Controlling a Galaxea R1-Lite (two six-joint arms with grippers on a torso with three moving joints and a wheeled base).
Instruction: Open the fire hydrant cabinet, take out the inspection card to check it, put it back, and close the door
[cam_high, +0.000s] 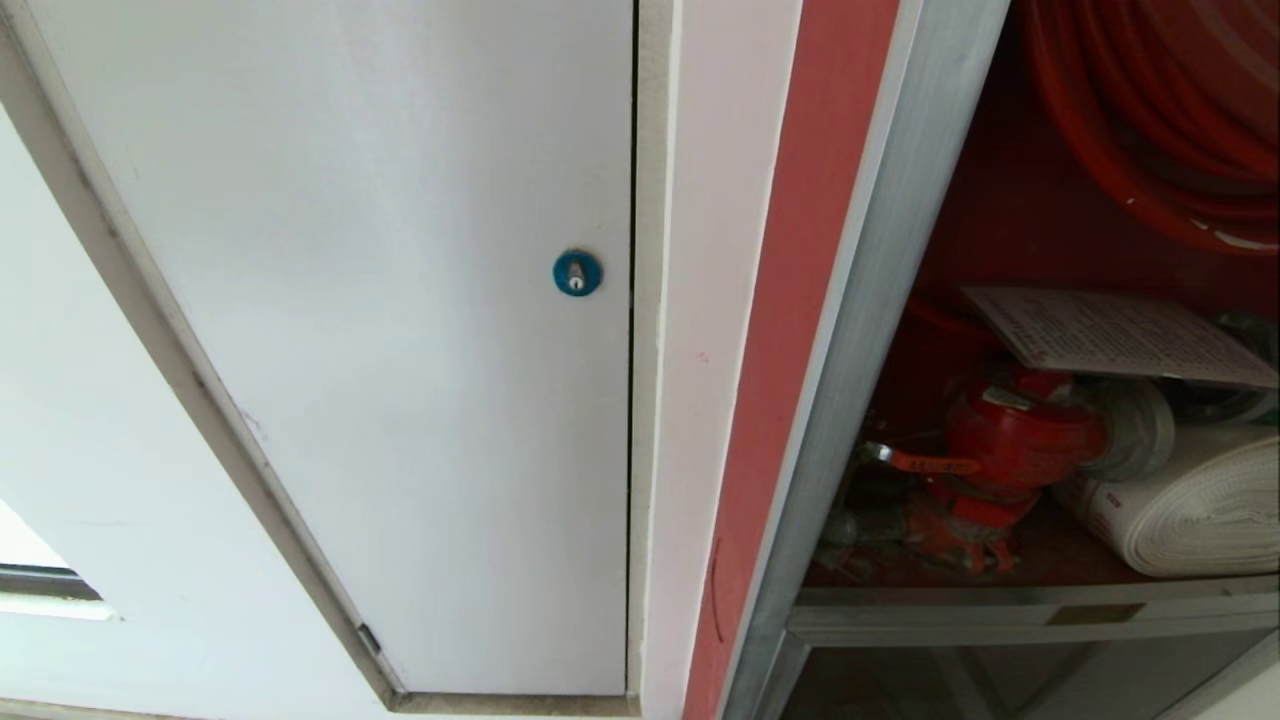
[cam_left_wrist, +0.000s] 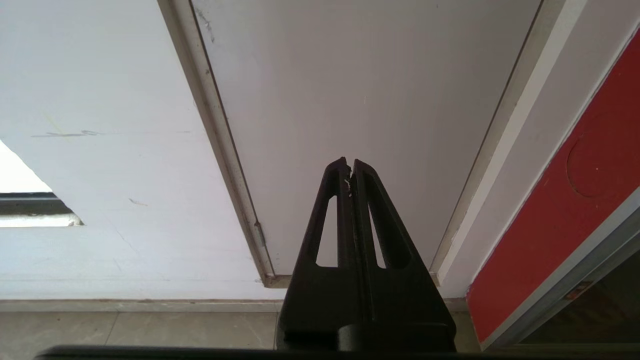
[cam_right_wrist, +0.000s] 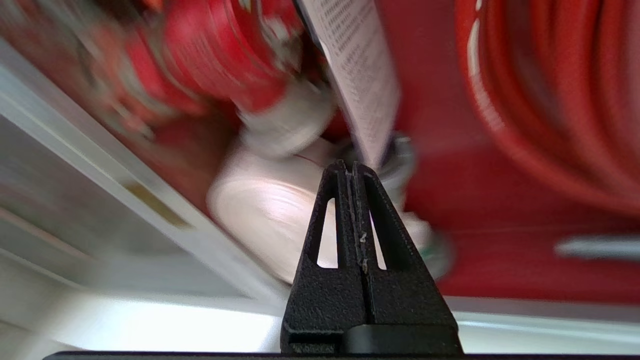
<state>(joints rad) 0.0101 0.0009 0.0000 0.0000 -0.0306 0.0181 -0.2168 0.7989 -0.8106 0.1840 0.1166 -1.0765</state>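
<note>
Inspection card (cam_high: 1115, 335) lies flat atop the red valve (cam_high: 1020, 430), long axis running sideways; right hand (cam_right_wrist: 350, 167) closed, empty.

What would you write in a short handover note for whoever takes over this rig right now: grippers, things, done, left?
Left gripper: shut, empty, parked facing the white panel.
Right gripper: shut, empty, at the open cabinet, tips just short of the card.
Card: inside, lying over the valve and hose roll.
Done: cabinet opened.
Left: whether the card was checked can't be told; the door, out of view, needs closing.
</note>
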